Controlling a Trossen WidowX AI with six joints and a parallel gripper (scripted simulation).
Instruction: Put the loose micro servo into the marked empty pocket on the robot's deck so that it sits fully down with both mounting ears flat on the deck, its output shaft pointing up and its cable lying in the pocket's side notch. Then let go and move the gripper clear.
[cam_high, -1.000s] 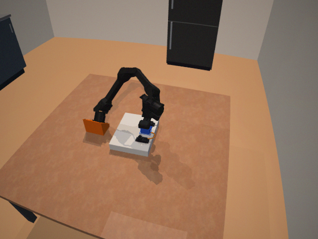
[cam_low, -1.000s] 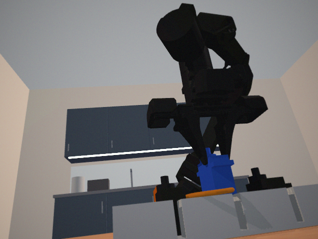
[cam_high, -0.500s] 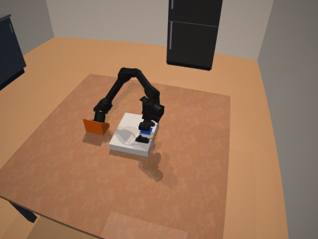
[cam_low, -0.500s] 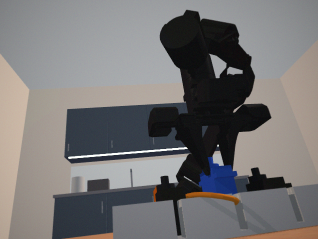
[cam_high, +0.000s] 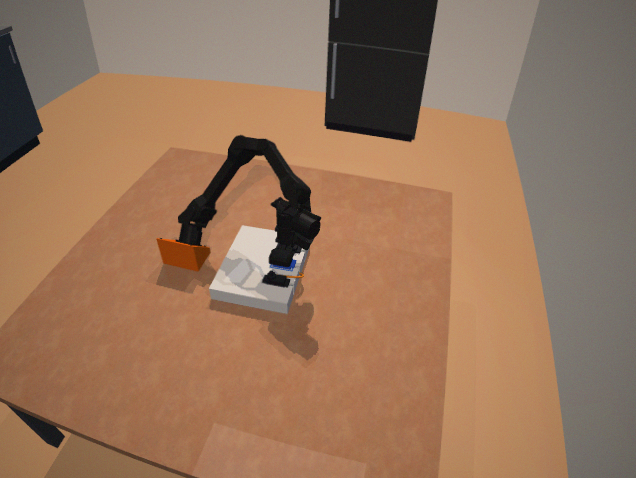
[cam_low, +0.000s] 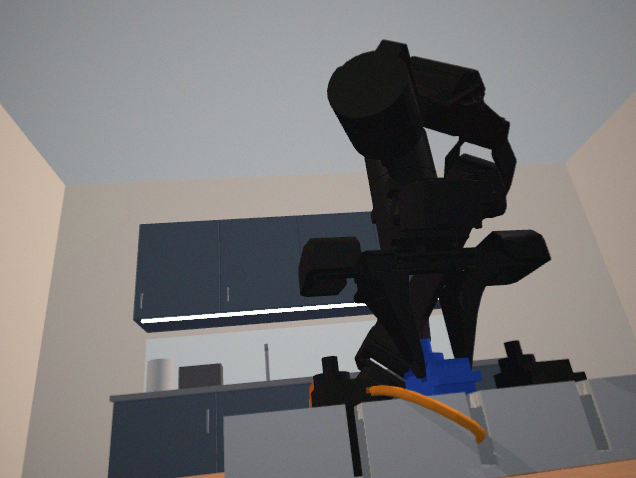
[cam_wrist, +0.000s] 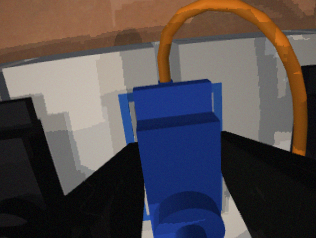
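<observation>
The blue micro servo (cam_low: 444, 377) (cam_wrist: 177, 160) stands upright, shaft up, its lower body hidden inside the pocket of the white deck (cam_high: 251, 237) (cam_low: 287, 442) (cam_wrist: 77, 90). Its ears show slightly above the deck in the exterior view. The blue pocket outline (cam_wrist: 125, 117) shows around it. My gripper (cam_high: 282, 259) (cam_low: 442, 367) (cam_wrist: 178, 147) is shut on the servo's sides. The orange cable (cam_low: 424, 399) (cam_wrist: 295, 90) leaves the servo at the notch and loops past the deck edge, back to one side. How deep it lies in the notch is unclear.
Black servos (cam_high: 276, 279) (cam_low: 336, 391) (cam_low: 544, 372) (cam_wrist: 17, 150) sit in the deck on both sides of the blue one, close to my fingers. The arm's base stands on an orange block (cam_high: 179, 254) left of the deck on the brown table (cam_high: 370, 334).
</observation>
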